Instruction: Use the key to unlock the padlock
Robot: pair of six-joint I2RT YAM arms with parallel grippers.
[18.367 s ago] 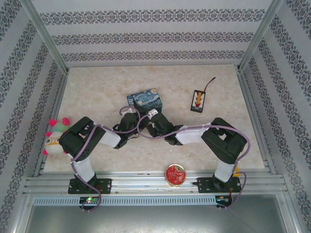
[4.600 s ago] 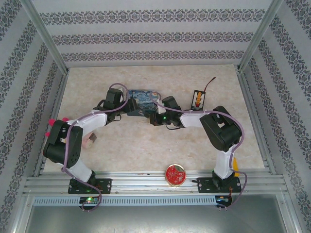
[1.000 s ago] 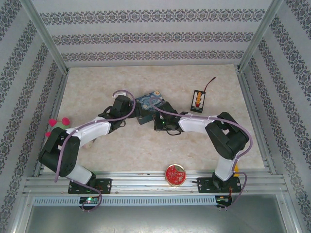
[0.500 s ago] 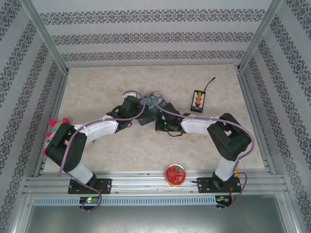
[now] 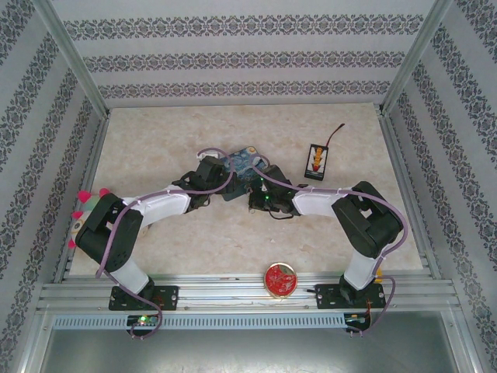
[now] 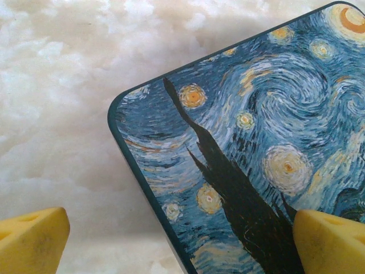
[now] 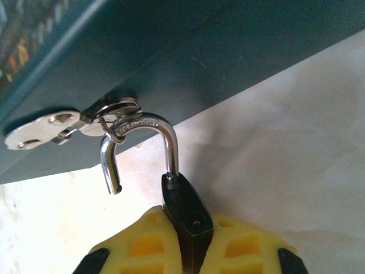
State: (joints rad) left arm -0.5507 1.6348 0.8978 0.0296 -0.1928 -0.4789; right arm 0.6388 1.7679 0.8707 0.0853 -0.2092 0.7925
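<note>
The right fingers [image 7: 140, 242] pinch the padlock [image 7: 183, 206] body just below the tin's [image 7: 228, 51] side. Its shackle, stamp unreadable, hangs open from the tin's clasp ring [image 7: 114, 108]. The left fingers [image 6: 34, 240], spread, straddle the tin's lid corner, both arms stretched low.

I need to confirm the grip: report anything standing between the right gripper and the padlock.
Nothing visible does. The padlock is clamped directly between the right gripper's yellow fingers; its open shackle hangs from the clasp ring, beside the tin's dark side.

No text is readable, even on the padlock [image 7: 183, 206].
</note>
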